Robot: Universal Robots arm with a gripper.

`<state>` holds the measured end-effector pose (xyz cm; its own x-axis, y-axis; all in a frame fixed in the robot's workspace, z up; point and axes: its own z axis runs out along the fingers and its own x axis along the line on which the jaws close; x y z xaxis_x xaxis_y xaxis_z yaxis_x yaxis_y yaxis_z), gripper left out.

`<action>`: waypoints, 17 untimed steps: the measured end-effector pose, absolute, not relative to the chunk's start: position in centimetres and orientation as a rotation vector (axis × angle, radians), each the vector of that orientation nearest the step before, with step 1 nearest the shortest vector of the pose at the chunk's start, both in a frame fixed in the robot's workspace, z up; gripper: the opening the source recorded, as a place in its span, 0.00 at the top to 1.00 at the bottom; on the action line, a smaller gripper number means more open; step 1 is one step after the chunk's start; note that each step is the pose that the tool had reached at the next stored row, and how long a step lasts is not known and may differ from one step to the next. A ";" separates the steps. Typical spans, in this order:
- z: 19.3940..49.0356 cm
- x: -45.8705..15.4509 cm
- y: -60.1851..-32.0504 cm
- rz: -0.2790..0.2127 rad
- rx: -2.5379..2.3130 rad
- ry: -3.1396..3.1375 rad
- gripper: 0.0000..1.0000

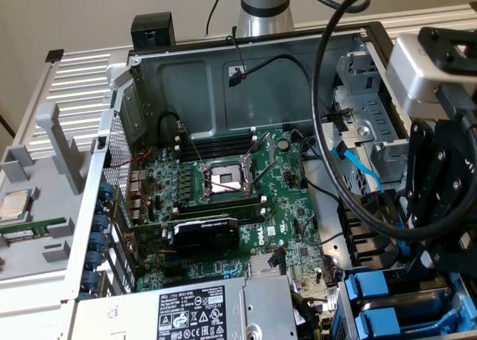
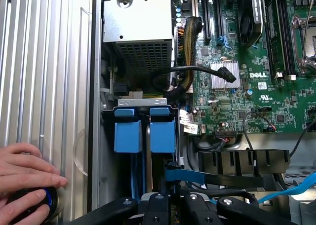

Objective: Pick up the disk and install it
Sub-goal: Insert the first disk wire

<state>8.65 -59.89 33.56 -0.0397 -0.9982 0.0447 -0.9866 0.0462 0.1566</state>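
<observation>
Arm (image 1: 262,4): silver tube w/ grey joint ring. Gripper (image 2: 173,207): black linkage fingers, round pivot screws. Thick black cable (image 1: 322,116) looped alongside.

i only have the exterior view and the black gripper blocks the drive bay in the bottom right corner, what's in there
Observer: The wrist view shows one blue plastic carrier tab standing in the bay, with a second blue tab right beside it.
Operator: any cables close by
Observer: A flat blue cable runs from the foot of the bay alongside a black slotted plastic bracket.
Operator: anyone near the case
Observer: A person's hand rests on a round black knob with a blue ring, on the ribbed silver panel outside the case wall.
</observation>
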 end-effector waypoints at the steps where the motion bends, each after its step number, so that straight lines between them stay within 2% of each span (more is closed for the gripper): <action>1: 33.6 8.7 -59.9 -0.124 2.073 -2.165 0.83; 17: 33.4 8.7 -59.9 -0.124 2.074 -2.165 0.83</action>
<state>8.72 -59.89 33.36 -0.0396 -0.9982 0.0445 -0.9866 0.0461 0.1566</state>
